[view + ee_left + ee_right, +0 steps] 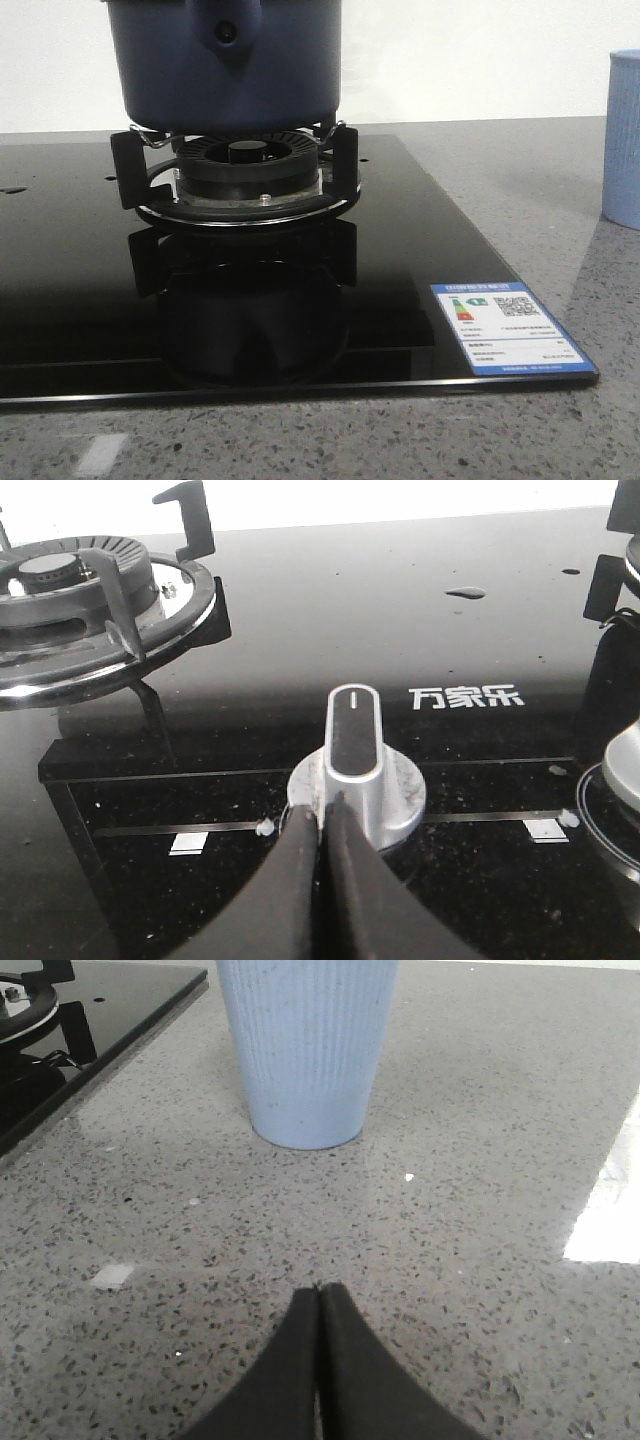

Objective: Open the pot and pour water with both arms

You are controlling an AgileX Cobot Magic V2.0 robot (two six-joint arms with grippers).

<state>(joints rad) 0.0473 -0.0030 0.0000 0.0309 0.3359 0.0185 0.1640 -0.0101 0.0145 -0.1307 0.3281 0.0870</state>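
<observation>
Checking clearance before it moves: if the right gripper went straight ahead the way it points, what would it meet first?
Most likely the pale-blue ribbed cup, standing on the counter ahead of the shut right gripper; nothing lies between.

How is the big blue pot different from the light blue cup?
The pot is dark navy with smooth matte sides; the cup is pale blue with fine upright ribs. The pot sits up on the burner's supports over the black stove; the cup stands on the speckled grey counter beside the stove. The pot looks much wider than the cup. Both are blue and upright.
</observation>
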